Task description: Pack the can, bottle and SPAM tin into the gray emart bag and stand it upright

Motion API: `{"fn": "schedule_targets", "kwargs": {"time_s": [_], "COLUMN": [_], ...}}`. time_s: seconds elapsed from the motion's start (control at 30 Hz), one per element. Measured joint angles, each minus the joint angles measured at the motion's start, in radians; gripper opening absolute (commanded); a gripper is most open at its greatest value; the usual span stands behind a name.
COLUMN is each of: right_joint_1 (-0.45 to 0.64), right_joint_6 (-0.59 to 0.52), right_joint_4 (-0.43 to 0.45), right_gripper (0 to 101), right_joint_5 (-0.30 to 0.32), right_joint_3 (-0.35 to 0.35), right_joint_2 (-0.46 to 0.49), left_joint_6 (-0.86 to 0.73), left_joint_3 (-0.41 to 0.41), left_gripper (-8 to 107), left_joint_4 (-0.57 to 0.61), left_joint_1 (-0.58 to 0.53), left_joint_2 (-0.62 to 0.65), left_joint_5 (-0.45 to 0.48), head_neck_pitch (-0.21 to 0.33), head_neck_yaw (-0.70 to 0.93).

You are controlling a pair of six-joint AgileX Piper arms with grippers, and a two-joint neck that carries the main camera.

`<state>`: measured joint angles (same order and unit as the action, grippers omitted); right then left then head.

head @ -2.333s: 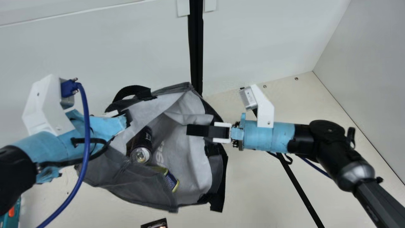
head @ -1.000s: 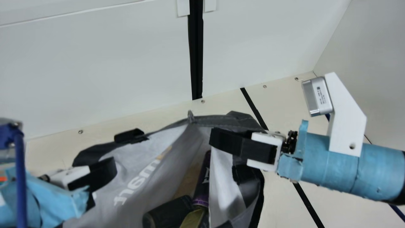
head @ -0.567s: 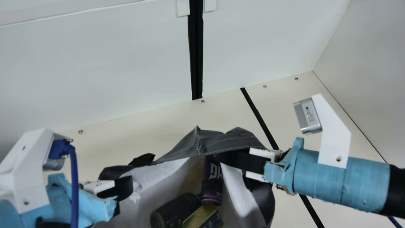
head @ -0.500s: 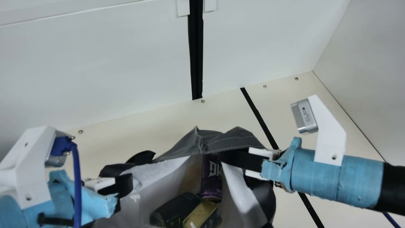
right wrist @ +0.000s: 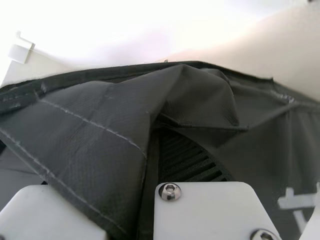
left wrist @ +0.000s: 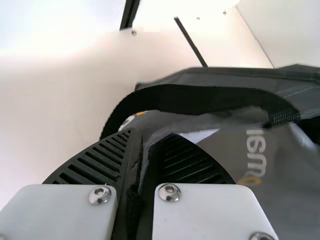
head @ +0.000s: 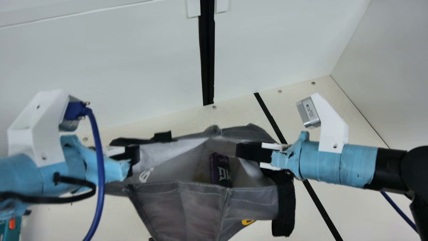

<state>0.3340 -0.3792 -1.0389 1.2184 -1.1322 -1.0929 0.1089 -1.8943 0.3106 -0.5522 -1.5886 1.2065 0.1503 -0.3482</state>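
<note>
With the gray emart bag point(head: 177, 207) at the standing-up step, left gripper point(left wrist: 150, 134) clamps its left rim, right gripper point(head: 238, 151) apparently its right; next, seat its base level.

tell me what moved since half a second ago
The left gripper and right gripper have moved up the main view, taking the rim of the gray bag with them; its front wall has come into sight. The purple can has also shifted up. No grip was visibly let go: both grippers still hold the bag, and the can stays inside.
</note>
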Motion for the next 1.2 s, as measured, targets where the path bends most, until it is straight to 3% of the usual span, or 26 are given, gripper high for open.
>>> {"fn": "schedule_targets", "kwargs": {"time_s": [0.4, 0.9, 1.2], "right_joint_1": [0.024, -0.186, -0.254], "right_joint_6": [-0.203, -0.296, -0.291], "right_joint_4": [-0.008, 0.093, 0.112], "right_gripper": [0, 0, 0], "right_joint_5": [-0.001, -0.205, -0.262], "right_joint_3": [-0.096, -0.113, -0.110], "right_joint_2": [-0.093, -0.159, -0.168], "left_joint_6": [-0.011, -0.025, -0.036], "left_joint_3": [-0.145, -0.213, -0.219], "left_gripper": [-8, -8, -8], "left_joint_4": [-0.026, -0.007, 0.004], "left_joint_1": [-0.034, -0.054, -0.056], "left_joint_2": [-0.165, -0.290, -0.305], "left_joint_5": [-0.088, -0.171, -0.188], "head_neck_pitch": [0.000, 0.002, 0.000], "head_neck_yaw": [0.000, 0.002, 0.000]}}
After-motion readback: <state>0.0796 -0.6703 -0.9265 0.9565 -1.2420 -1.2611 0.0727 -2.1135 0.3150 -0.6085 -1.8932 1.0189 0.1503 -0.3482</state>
